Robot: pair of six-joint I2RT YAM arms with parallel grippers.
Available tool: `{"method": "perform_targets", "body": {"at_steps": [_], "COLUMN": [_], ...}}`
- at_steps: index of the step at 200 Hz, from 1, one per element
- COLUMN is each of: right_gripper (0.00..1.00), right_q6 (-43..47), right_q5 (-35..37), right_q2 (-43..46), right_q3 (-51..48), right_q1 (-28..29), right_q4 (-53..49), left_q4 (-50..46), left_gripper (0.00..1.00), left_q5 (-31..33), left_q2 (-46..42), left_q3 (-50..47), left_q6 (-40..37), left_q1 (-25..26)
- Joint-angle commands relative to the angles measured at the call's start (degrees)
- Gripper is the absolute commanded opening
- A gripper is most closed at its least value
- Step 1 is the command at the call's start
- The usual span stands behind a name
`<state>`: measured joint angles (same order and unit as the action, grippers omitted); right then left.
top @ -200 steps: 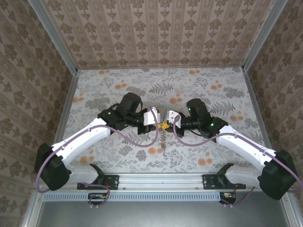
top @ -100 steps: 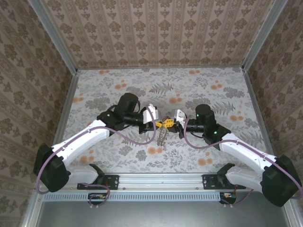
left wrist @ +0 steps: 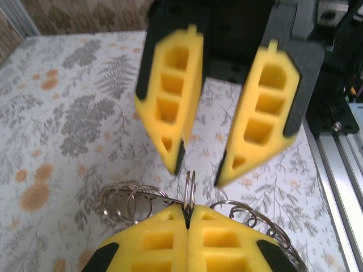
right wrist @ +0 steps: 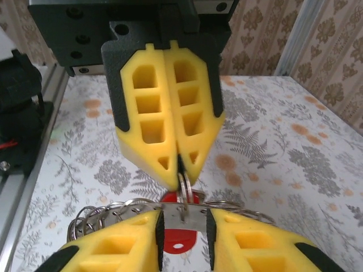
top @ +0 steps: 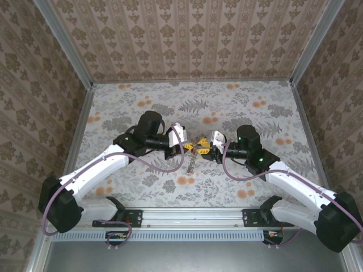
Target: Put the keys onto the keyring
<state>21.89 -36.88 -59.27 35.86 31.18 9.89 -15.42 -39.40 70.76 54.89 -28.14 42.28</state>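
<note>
Left pincer (right wrist: 180,177) clamps the keyring (left wrist: 190,182) above the worktop (top: 255,119); right pincer (left wrist: 198,174) stands open astride the red-headed key (right wrist: 177,243) at the ring. Advised: close squarely on the blade, then thread slowly

Shiny metal keyring (right wrist: 93,218), glossy red plastic keys (right wrist: 177,245).

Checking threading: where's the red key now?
In the right wrist view, the red key shows low centre between the right gripper fingers, just under the keyring the left gripper pinches.
</note>
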Motion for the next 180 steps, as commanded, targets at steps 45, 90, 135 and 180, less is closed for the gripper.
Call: {"method": "perform_targets", "body": {"at_steps": [45, 90, 135, 180], "right_gripper": [0.35, 0.3, 0.11, 0.0], "right_q6": [7.2, 6.2, 4.7, -5.0], "right_q5": [2.2, 3.8, 4.0, 3.6], "right_q2": [-2.1, -4.2, -4.1, -4.2], "right_q3": [7.5, 8.7, 8.1, 3.8], "right_q1": [2.9, 3.6, 3.6, 3.5], "right_q4": [-11.6, -10.3, -8.4, 3.9], "left_q4": [-7.6, -8.0, -8.2, -5.6], "left_gripper": [0.0, 0.0, 0.0, 0.1], "left_q5": [0.5, -1.2, -1.6, -1.7], "left_q2": [0.1, 1.2, 2.2, 2.2], "left_q3": [5.2, 6.3, 6.4, 5.6], "left_q6": [-1.8, -1.2, -1.2, 0.6], "left_q1": [-0.3, -0.2, -0.2, -0.4]}}
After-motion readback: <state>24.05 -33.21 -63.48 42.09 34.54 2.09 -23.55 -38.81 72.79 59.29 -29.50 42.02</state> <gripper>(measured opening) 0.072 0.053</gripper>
